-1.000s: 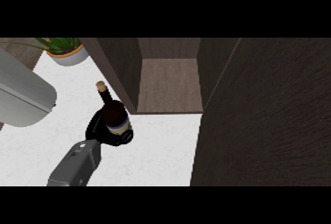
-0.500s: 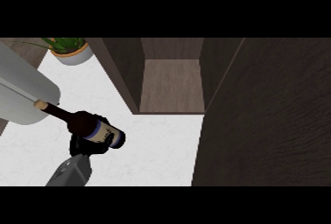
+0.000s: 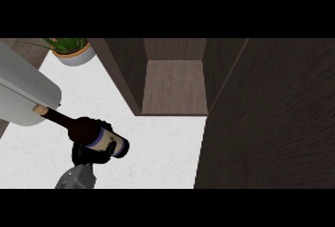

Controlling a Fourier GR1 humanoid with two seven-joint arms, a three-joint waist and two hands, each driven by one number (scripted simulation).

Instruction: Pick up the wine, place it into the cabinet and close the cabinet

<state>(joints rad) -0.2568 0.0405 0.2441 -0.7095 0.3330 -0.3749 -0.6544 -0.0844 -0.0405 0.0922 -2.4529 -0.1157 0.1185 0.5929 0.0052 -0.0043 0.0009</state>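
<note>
The wine bottle (image 3: 91, 133) is dark, with a pale label and a cork-coloured top. It lies tilted, neck pointing up and left, base toward the lower right. My left hand (image 3: 88, 155) is shut on its lower body from beneath, at the lower left over the white counter (image 3: 157, 150). The open cabinet (image 3: 173, 88) shows its wooden floor up and to the right of the bottle, a short way off. Its dark open door (image 3: 274, 124) fills the right side. My right hand does not show.
A big grey rounded shape (image 3: 26, 97) sits at the left edge, and the bottle's neck ends right beside it. A potted plant (image 3: 72, 52) stands at the back left.
The bottle has tipped from nearly upright to slanting, its neck swinging left toward the grey shape. My left hand has stayed roughly in place.
</note>
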